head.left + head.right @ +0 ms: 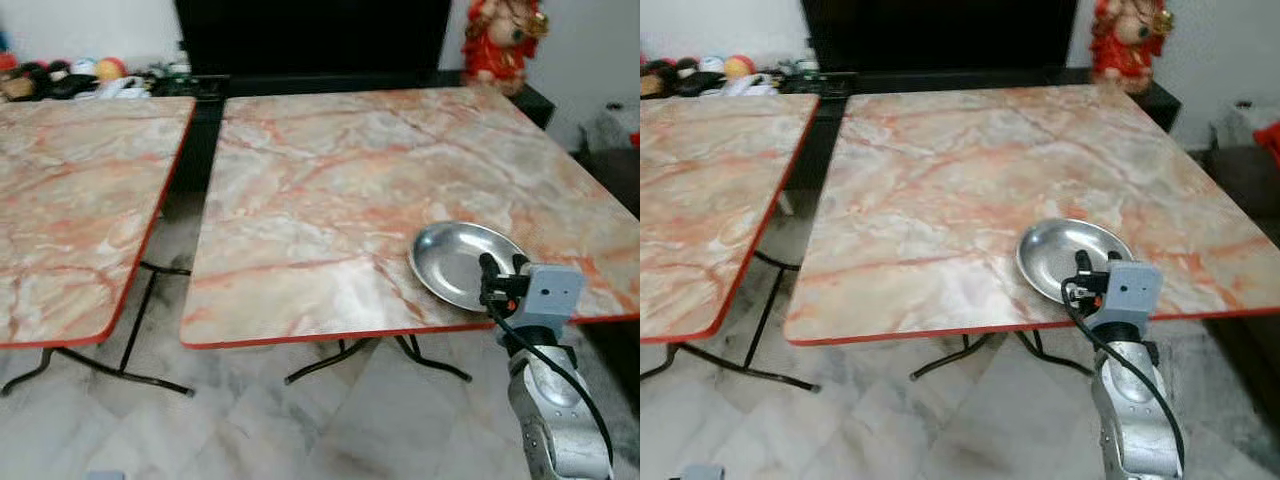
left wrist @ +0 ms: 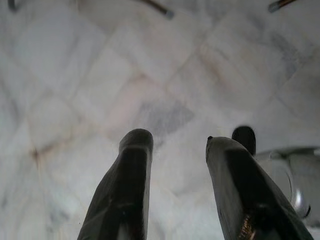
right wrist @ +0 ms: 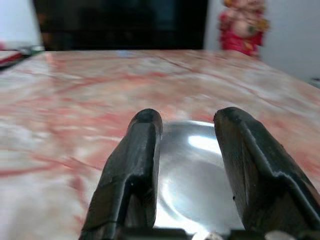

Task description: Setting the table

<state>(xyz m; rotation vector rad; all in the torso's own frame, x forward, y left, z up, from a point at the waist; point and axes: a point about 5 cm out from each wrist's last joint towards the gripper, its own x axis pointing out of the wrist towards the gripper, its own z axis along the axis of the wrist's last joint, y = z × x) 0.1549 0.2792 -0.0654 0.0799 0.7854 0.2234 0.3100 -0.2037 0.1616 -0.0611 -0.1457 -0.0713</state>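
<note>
right claw point(image 1: 503, 268) open, empty, at near rim of steel plate point(image 1: 455, 260) | marble table point(image 1: 330, 210)

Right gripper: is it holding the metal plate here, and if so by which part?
Nothing is held. The right gripper is open at the near rim of the metal plate, which lies on the table. The left gripper hangs open over the floor.

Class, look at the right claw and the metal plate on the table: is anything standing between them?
Nothing visible. The right claw sits open at the near rim of the metal plate, with only bare marble table around it.
</note>
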